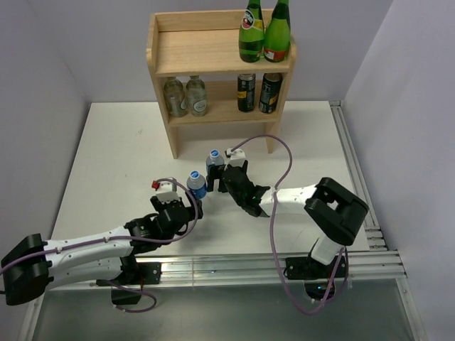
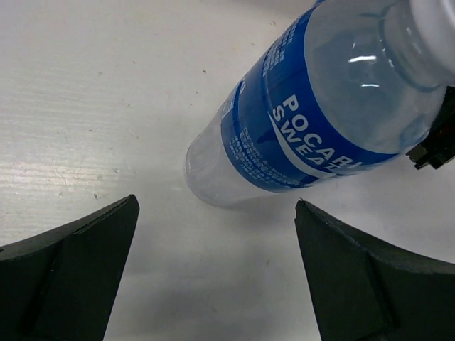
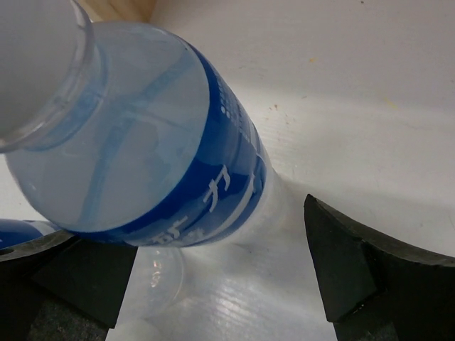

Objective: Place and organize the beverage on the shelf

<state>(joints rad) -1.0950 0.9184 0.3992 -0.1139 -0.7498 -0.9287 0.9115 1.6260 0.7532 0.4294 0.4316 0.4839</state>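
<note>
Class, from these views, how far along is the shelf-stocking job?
Done: two green bottles on top of the shelf, two clear bottles and two dark cans below. In hand: nothing gripped; the open right gripper faces one Pocari bottle, the open left gripper faces the second Pocari bottle. Left: both stand on the table, unshelved.

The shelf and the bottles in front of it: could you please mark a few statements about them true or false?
1. Two green bottles stand on the top board of the shelf. True.
2. The lower tier holds four dark cans. False: it holds two clear bottles and two dark cans.
3. Two blue-labelled bottles stand on the table. True.
4. The left gripper is shut on a bottle. False: it is open, with the bottle ahead of its fingers.
</note>
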